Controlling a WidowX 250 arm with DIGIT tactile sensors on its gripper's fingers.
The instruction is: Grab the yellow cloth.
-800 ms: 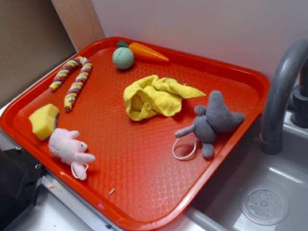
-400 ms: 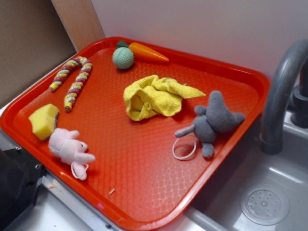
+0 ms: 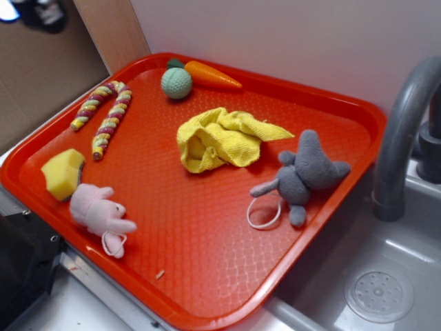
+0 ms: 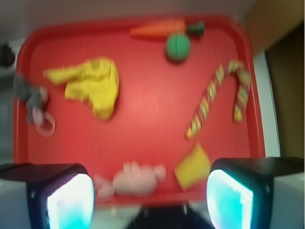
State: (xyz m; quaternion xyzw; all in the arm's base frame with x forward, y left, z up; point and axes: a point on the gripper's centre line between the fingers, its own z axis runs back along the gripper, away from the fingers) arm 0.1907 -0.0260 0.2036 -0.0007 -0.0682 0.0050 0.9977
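The yellow cloth (image 3: 220,139) lies crumpled near the middle of the red tray (image 3: 207,276), between the teal ball and the grey plush. In the wrist view the yellow cloth (image 4: 90,85) shows at upper left, blurred. My gripper (image 4: 150,198) hangs high above the tray's near edge, open, its two fingers wide apart with nothing between them. In the exterior view only a dark blurred part of the gripper (image 3: 38,12) shows at the top left corner, far from the cloth.
On the tray lie a carrot (image 3: 210,74), a teal ball (image 3: 176,83), a striped candy cane (image 3: 107,114), a yellow sponge (image 3: 63,172), a pink plush (image 3: 100,212) and a grey plush (image 3: 306,176). A grey faucet (image 3: 403,131) and sink (image 3: 379,293) stand right.
The arm has come into the exterior view at the top left corner. Nothing on the tray has moved.
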